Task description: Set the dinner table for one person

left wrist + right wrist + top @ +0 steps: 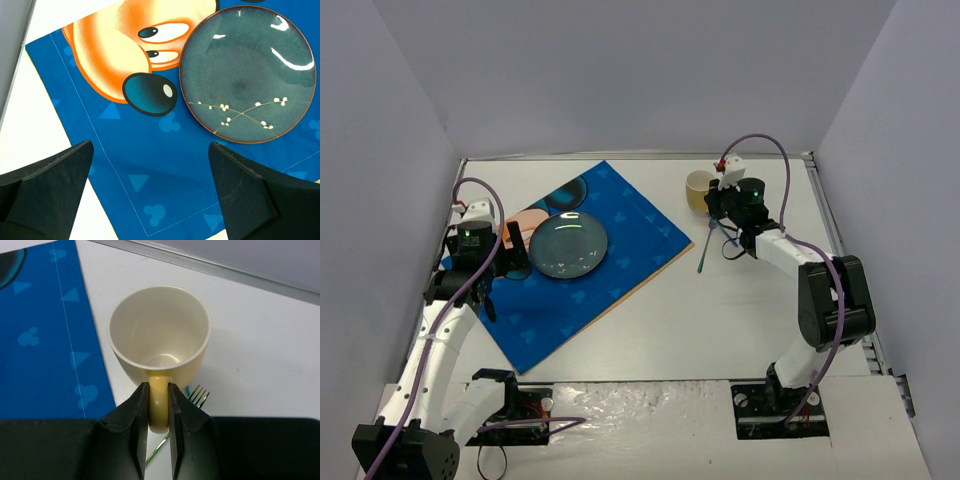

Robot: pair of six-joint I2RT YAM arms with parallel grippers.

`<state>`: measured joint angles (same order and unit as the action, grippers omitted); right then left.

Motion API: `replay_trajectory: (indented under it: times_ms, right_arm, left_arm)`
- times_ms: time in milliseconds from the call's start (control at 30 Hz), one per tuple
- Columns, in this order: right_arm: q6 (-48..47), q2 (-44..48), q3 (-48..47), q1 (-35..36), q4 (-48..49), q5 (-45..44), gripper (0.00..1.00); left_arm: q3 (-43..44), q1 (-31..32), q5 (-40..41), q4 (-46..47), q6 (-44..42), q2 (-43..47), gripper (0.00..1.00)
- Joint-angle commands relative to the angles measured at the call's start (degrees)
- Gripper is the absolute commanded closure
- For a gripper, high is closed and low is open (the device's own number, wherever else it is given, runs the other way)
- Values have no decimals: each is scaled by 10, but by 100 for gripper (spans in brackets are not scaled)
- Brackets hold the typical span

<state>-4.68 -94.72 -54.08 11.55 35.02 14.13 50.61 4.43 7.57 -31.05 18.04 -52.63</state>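
The white dinner table (740, 300) carries a blue cartoon placemat (620, 260) with a dark teal plate (569, 245) on it; the plate also shows in the left wrist view (247, 72). My right gripper (158, 390) is shut on the handle of a cream mug (160, 335), which is held up off the table at the back right (699, 190). A green fork (707, 248) lies on the table under the right gripper; its tines show beside the mug's handle (199, 395). My left gripper (150, 200) is open and empty above the placemat's left corner (125, 165).
A metal rim (200, 267) runs along the table's far edge behind the mug. Grey walls close in the table on the left, back and right. The placemat's edge (95, 340) lies just left of the mug.
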Motion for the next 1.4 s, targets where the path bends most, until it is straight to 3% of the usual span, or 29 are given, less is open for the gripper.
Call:
replay_trajectory:
  times_ms: [0, 700, 1367]
  right_arm:
    - [1, 38, -63, 8, 119, 49, 100]
    - [-25, -209, -349, 129, 135, 183, 100]
    - [4, -414, -573, 161, 151, 199, 100]
  left_arm:
    - [11, -4, 10, 20, -9, 6, 3]
    - [0, -4, 34, 27, -12, 10, 3]
    - [-5, -3, 41, 32, -14, -2, 3]
